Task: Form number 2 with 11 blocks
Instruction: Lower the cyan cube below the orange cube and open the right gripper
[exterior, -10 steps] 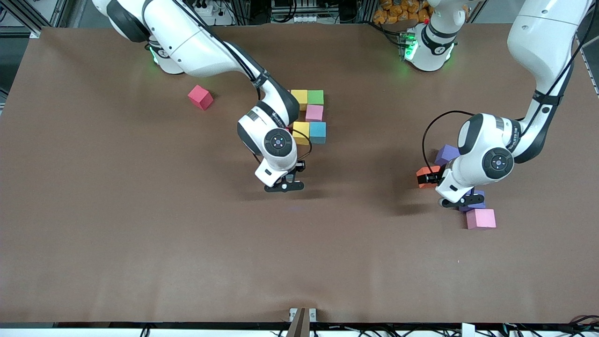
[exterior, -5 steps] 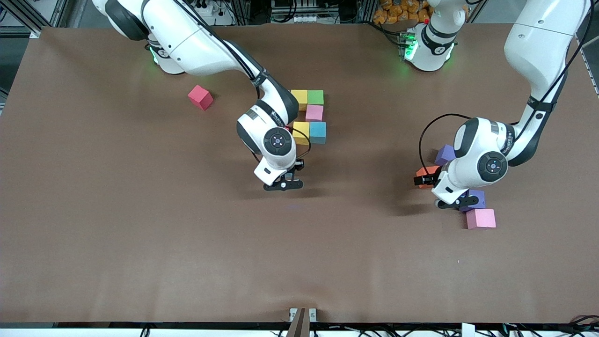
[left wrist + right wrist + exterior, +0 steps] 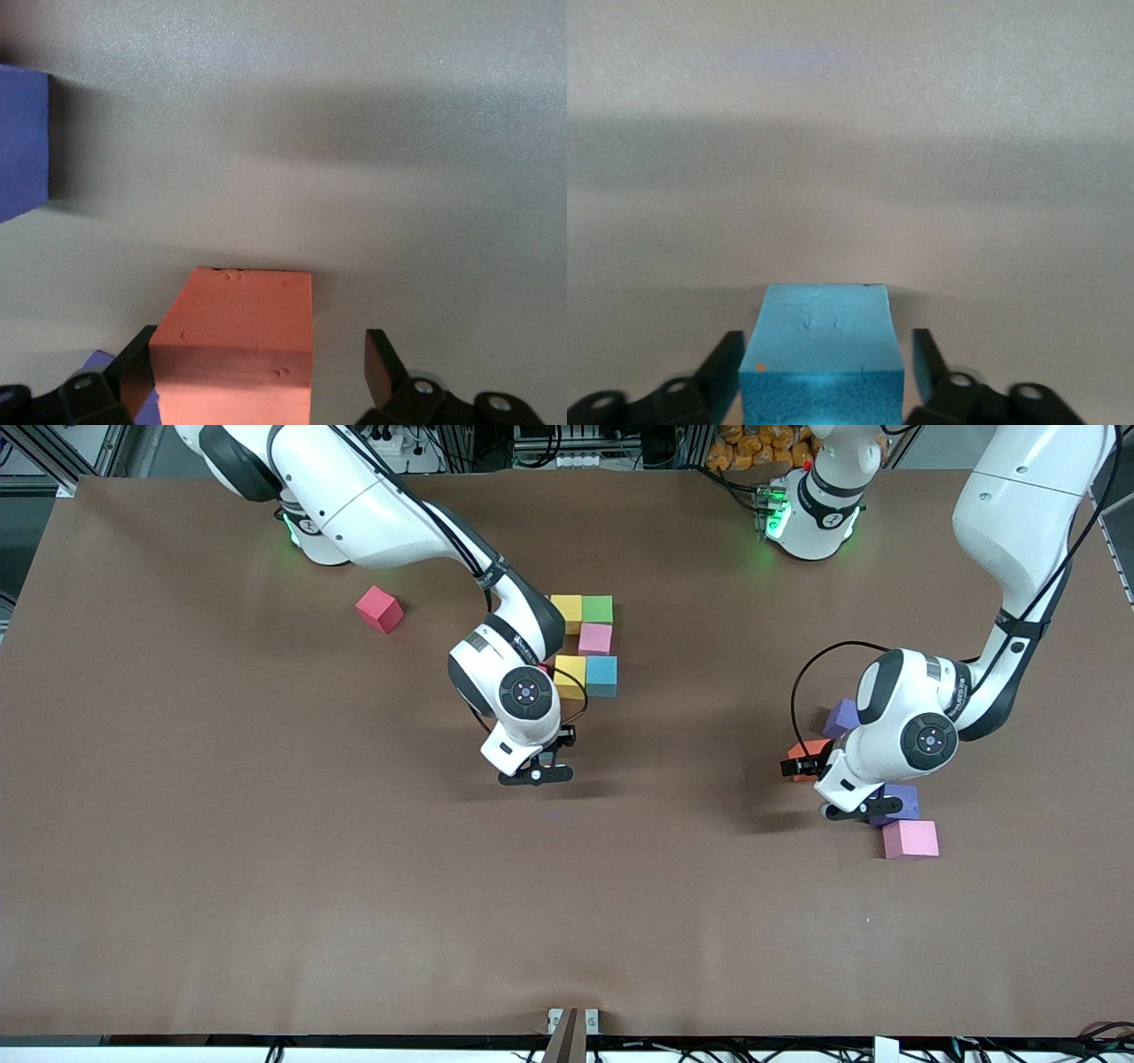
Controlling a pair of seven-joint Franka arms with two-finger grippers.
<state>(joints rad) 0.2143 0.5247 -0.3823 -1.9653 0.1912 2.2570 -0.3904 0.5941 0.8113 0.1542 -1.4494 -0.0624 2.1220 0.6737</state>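
Observation:
The number 2 stands mid-table as rows of blocks: yellow and green, pink, then yellow and light blue; the right arm hides part of it. Just nearer the front camera, my right gripper is open around another light blue block on the table. Toward the left arm's end, my left gripper is open around an orange block, with a gap at one finger. A red block lies apart toward the right arm's end.
Beside the orange block lie a purple block, a violet one partly under the left hand, and a pink one. Bare brown table stretches toward the front camera.
The right gripper's fingers have opened off the light blue block. The left arm has drifted slightly toward the right arm's end, over the orange block.

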